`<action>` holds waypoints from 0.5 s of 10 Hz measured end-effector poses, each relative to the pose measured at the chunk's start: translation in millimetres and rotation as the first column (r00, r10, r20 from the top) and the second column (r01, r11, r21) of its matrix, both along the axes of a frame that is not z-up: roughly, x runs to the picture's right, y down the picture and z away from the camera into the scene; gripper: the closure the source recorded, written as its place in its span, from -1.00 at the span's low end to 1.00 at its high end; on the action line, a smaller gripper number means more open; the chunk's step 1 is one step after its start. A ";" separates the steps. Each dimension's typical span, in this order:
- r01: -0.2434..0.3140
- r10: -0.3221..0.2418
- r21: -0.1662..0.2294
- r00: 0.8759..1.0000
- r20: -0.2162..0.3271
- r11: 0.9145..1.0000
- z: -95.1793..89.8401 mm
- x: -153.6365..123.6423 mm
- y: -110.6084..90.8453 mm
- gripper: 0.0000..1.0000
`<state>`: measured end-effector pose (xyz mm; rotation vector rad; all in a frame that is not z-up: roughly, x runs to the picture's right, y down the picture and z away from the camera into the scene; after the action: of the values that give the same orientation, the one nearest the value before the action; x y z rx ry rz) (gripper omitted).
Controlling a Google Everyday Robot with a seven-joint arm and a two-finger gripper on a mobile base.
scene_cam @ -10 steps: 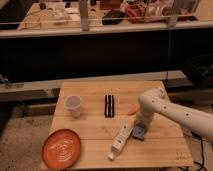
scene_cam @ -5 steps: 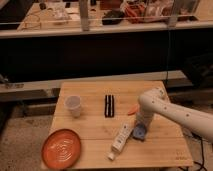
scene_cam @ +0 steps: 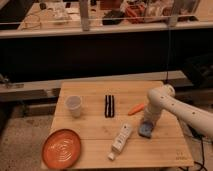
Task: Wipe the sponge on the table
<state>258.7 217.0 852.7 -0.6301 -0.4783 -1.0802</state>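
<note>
The sponge point(scene_cam: 145, 130), a small blue-grey block, lies on the right half of the light-wood slatted table point(scene_cam: 95, 127). My white arm reaches in from the right and bends down over it. The gripper point(scene_cam: 146, 123) points downward right on top of the sponge, which shows just below the arm's end. The gripper covers the upper part of the sponge.
On the table stand a white cup point(scene_cam: 74, 105) at the left, an orange plate point(scene_cam: 61, 148) at the front left, a black bar point(scene_cam: 109, 106) in the middle, a long white remote-like bar point(scene_cam: 120, 140) beside the sponge, and an orange carrot-like piece point(scene_cam: 135, 108). A cluttered workbench point(scene_cam: 100, 20) lies behind.
The arm's end and the sponge have shifted slightly to the right; everything else on the table stays where it was.
</note>
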 end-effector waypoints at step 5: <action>-0.024 0.024 -0.003 1.000 -0.003 1.000 -6.4 14.7 4.3 1.00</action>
<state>273.3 221.3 846.3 -0.6266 -0.4839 -1.0566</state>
